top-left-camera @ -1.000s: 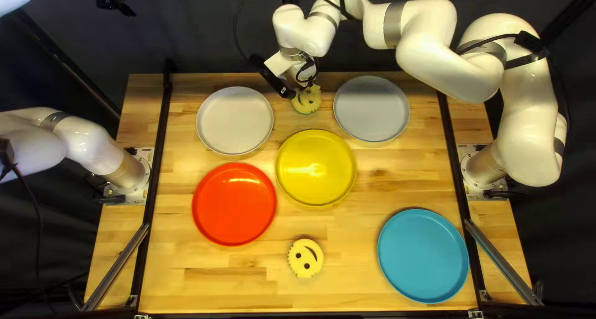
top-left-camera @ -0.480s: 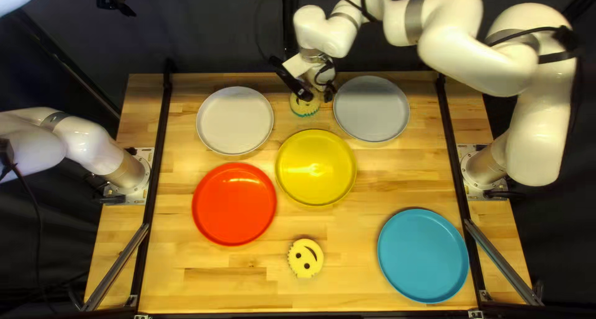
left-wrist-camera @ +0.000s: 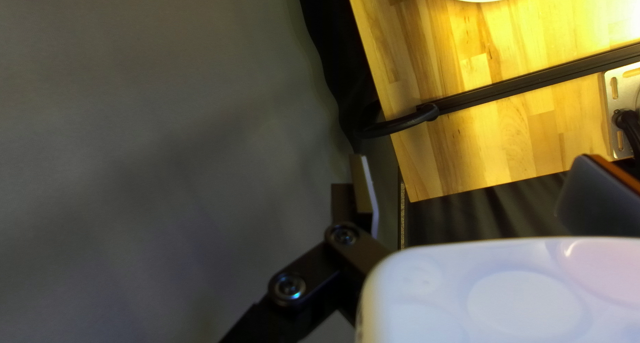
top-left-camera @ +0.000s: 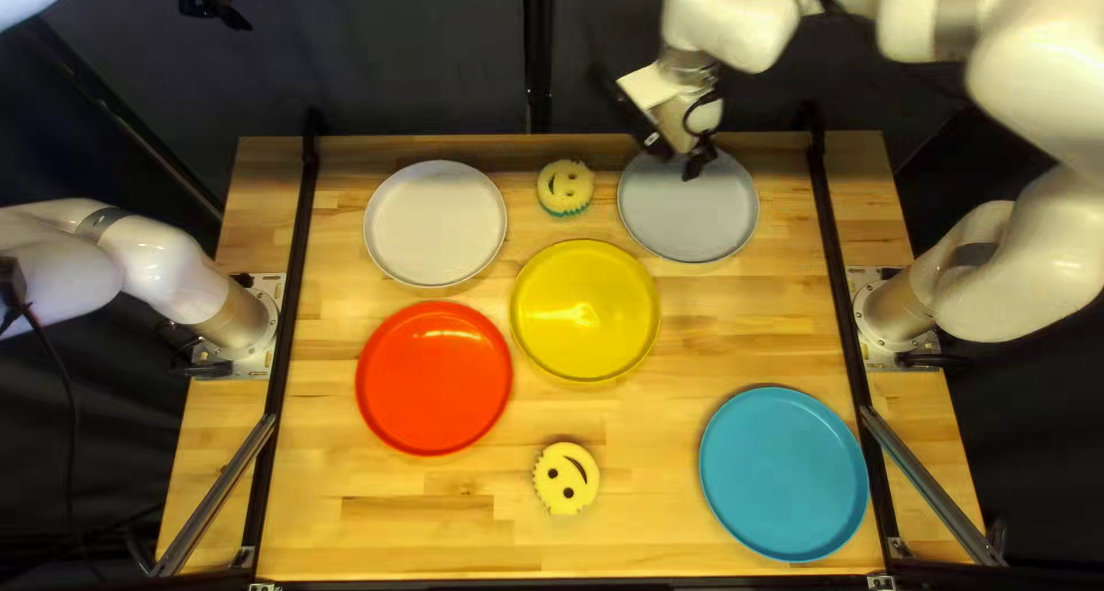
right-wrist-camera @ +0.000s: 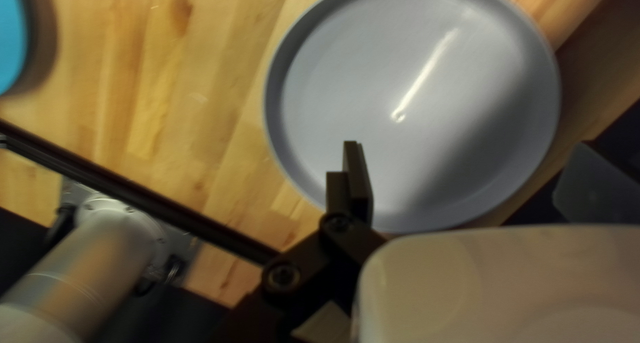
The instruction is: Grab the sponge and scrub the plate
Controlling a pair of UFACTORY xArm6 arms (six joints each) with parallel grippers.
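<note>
Near the gray plate (top-left-camera: 690, 223), right gripper (top-left-camera: 676, 155), jaws wide, off the table (top-left-camera: 759, 338), left gripper (top-left-camera: 219, 12), jaws wide

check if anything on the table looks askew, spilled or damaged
Nothing stands out: the white plate, grey plate, yellow plate, red plate and blue plate lie flat, and the far sponge and near sponge look whole.

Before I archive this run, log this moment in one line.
right hand: open, over round grey plate; left hand: open; both round yellow sponges: on wooden table
</note>
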